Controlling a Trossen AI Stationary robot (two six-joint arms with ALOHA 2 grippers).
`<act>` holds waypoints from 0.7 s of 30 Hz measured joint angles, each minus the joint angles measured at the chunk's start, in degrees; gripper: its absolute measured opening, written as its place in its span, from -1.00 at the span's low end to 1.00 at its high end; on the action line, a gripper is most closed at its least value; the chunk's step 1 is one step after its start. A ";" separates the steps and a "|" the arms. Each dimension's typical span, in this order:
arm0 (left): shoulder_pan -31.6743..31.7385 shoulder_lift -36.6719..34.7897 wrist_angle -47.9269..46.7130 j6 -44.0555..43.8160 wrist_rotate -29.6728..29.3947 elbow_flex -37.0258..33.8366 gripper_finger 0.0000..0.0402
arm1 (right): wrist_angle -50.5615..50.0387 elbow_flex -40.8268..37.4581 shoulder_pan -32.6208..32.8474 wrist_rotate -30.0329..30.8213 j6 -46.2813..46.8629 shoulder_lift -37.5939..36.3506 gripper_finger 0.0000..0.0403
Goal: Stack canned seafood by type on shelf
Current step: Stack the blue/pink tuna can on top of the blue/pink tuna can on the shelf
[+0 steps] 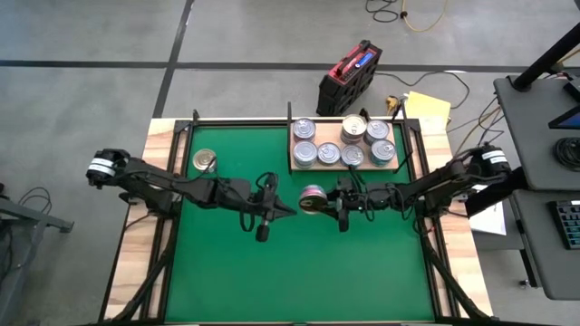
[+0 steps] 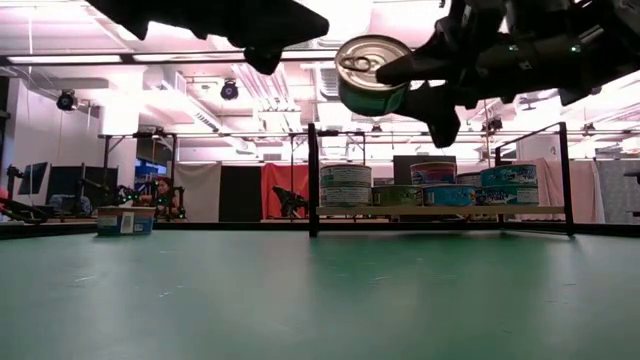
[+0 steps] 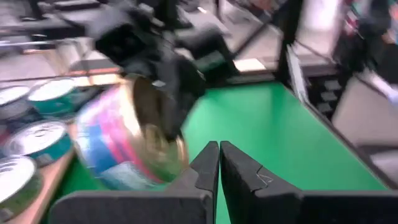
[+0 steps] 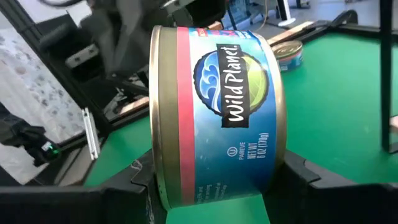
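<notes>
the shelf (image 1: pixel 294 167), a pale wooden board at the far edge of the green mat (image 1: pixel 227 272), already carries most of the stock; seven tins (image 1: pixel 347 143) are countable on it from above, set in two rows, and the low view shows at least one pile two tins high at its left end (image 2: pixel 346 186); whether the piles are correctly sorted by type cannot be told from these pictures.

one tin (image 1: pixel 311 196) is in transit; the right gripper (image 1: pixel 319 200) clamps it by its flat ends, tilted on edge, high above the middle of the mat; the right wrist view shows a blue label with a pink band and a gold rim (image 4: pixel 214 115), seated firmly between the fingers (image 4: pixel 323 180); the low view confirms it is held well clear of the mat (image 2: pixel 372 72).

the left gripper (image 1: pixel 292 208) is closed and holds nothing; it hangs just beside the carried tin, its fingers (image 3: pixel 205 168) pressed together.

one more tin (image 1: pixel 205 161), gold-lidded, stands alone on the mat at the far left, well apart from the shelf; it is not yet collected.

judgement: the work is largely done; outstanding are placing the carried tin on a matching pile and fetching the lone tin at far left.
</notes>
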 joint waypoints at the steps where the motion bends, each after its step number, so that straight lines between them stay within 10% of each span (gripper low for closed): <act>1: 0.05 -0.02 0.79 -1.08 -1.72 -0.02 -1.00 | -0.04 -0.47 0.02 0.14 -0.57 -0.58 -0.10; 7: 0.51 -0.20 0.67 -5.19 -13.63 0.57 -0.89 | -0.18 -1.77 2.16 6.43 -5.70 -1.94 -0.10; 14: 1.47 -0.17 0.80 -7.49 -3.82 1.40 -0.45 | -1.13 -1.87 3.75 9.49 -8.29 -1.41 -0.10; 21: 1.51 -0.17 0.08 -9.50 -7.75 1.27 0.09 | -1.22 -1.87 5.74 9.87 -12.01 -1.48 -0.10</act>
